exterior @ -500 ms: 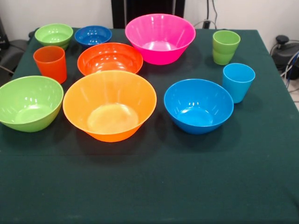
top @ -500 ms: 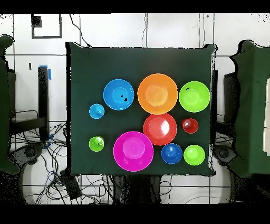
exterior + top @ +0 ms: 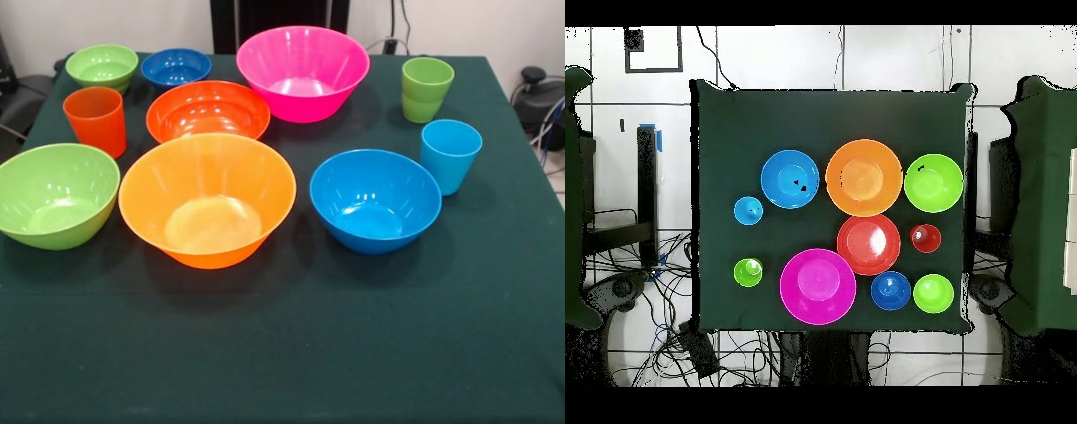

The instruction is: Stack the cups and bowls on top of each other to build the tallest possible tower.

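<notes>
Nothing has moved since half a second ago; all ten pieces sit where they were. The hand shows in neither view, so its state cannot be told.

The table [image 3: 282, 353], under a dark green cloth, carries everything upright and open side up, nothing stacked, no tower begun.

Largest first. The large orange bowl [image 3: 207, 199] sits near the table's middle, with the large pink bowl [image 3: 303, 71] close to the robot-side edge. In the overhead view their rims are the widest of the set, the orange one [image 3: 864, 177] and the pink one [image 3: 818, 286].

The lime green bowl [image 3: 56, 194] is just beside the large orange bowl, toward the table's side edge. The blue bowl [image 3: 375, 200] sits on the orange bowl's other side, a small gap between them. The red-orange bowl [image 3: 208, 110] lies between the large orange and large pink bowls, rims very close.

The small green bowl [image 3: 102, 66] occupies a robot-side corner, and the small dark blue bowl [image 3: 176, 66] sits just beside it along that edge.

Cups last. The orange cup [image 3: 95, 120] stands near the small green bowl, beside the red-orange bowl. The lime green cup [image 3: 426, 88] stands toward the opposite robot-side corner, and the light blue cup [image 3: 450, 155] stands just beside the blue bowl.
</notes>
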Motion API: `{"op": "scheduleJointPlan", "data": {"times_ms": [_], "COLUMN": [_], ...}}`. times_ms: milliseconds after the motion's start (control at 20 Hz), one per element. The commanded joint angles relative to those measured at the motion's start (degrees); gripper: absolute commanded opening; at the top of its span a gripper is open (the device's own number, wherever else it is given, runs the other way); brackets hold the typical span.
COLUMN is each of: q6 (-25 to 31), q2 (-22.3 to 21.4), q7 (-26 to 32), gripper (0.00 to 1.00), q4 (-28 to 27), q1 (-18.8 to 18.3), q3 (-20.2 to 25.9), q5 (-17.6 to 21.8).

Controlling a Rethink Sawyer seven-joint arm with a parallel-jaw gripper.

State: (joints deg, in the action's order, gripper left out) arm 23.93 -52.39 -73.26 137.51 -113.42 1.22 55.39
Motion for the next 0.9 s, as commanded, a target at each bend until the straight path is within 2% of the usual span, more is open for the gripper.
{"op": "scheduleJointPlan", "data": {"times_ms": [50, 150, 350, 450, 650, 900], "q6": [15.39, 18.00, 18.18, 18.31, 15.05, 15.11], "q2": [1.57, 3.37, 4.77, 6.21, 10.43, 16.58], "q7": [26.83, 27.59, 24.62, 20.87, 11.00, 6.37], "gripper": [1.00, 1.00, 1.00, 1.00, 1.00, 1.00], "q4": [-6.39, -8.81, -9.48, -9.90, -11.45, -15.32], "q1": [-2.39, -2.90, -2.41, -0.20, 5.27, 12.19], "q3": [11.67, 13.97, 17.02, 17.24, 16.47, 15.55], "q5": [-0.41, -0.60, 0.44, 1.29, 3.89, 5.16]}}
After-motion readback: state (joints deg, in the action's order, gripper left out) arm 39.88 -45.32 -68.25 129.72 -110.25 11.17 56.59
